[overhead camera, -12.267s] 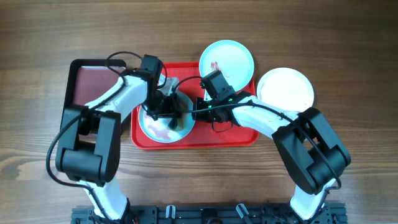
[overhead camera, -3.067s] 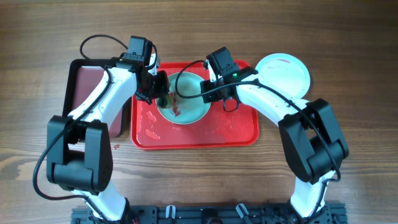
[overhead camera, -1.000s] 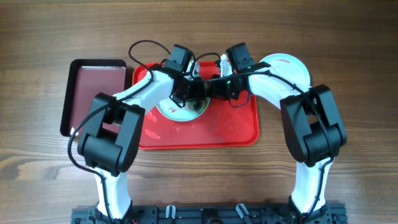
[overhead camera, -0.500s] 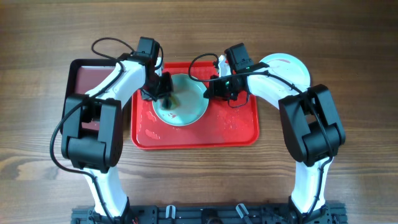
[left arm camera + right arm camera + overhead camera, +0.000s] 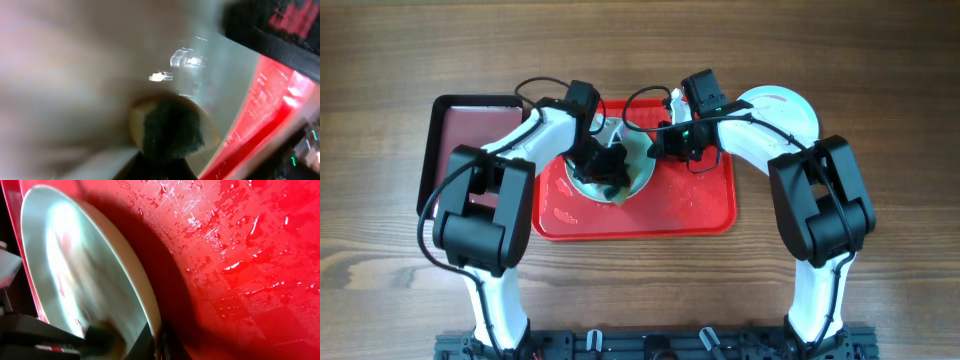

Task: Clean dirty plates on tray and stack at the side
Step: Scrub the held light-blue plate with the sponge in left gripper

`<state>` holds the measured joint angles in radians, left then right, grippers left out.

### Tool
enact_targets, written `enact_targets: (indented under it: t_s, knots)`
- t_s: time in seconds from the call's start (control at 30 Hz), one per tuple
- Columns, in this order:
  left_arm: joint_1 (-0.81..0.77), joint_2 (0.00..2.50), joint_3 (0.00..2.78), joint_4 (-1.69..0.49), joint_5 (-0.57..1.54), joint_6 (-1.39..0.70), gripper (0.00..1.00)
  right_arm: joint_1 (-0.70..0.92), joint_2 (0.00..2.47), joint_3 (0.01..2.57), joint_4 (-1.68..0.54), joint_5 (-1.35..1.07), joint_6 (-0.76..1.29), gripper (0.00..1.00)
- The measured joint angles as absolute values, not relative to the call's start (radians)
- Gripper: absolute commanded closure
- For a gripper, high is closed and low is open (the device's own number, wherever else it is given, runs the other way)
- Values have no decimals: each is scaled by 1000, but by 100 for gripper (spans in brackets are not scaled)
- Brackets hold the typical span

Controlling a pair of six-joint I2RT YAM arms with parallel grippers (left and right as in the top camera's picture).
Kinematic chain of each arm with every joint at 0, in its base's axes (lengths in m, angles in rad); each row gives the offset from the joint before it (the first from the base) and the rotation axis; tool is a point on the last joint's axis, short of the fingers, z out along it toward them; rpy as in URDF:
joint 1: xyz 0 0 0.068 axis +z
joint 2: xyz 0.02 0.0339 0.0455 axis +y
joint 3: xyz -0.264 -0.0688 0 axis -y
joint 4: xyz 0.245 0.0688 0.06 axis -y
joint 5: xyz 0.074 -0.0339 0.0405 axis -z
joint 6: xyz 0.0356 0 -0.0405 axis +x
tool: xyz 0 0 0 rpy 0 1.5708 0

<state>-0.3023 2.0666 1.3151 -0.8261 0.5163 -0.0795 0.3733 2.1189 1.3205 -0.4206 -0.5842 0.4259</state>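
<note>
A light blue plate (image 5: 632,178) stands tilted on the red tray (image 5: 690,205). My right gripper (image 5: 662,146) is shut on its right rim, and in the right wrist view the rim (image 5: 145,305) runs down between the jaws of this gripper (image 5: 159,341). My left gripper (image 5: 604,163) is shut on a yellow sponge with a dark green face (image 5: 170,131), pressed against the plate's face (image 5: 95,60). The left wrist view is blurred, and this gripper (image 5: 165,167) shows only as a dark shape. Another pale plate (image 5: 782,118) lies on the table right of the tray.
A dark maroon tray (image 5: 470,140) with a black rim lies left of the red tray. The red tray's floor (image 5: 240,255) is wet with droplets. Both arms cross over the tray's far half. Bare wooden table (image 5: 880,80) surrounds everything.
My left gripper with the sponge has swept from the plate's left edge back toward its middle. The right gripper and the plate have moved toward the tray's far side.
</note>
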Motion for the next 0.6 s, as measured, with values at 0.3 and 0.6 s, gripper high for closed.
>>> enact_targets:
  t_s: [0.3, 0.6]
  knots:
    - [-334, 2027, 1353, -932, 33, -488, 96, 392, 2125, 1320, -413, -610, 445, 96]
    - [-374, 2038, 1330, -728, -418, -704, 96, 392, 2126, 1322, -406, -628, 476, 96]
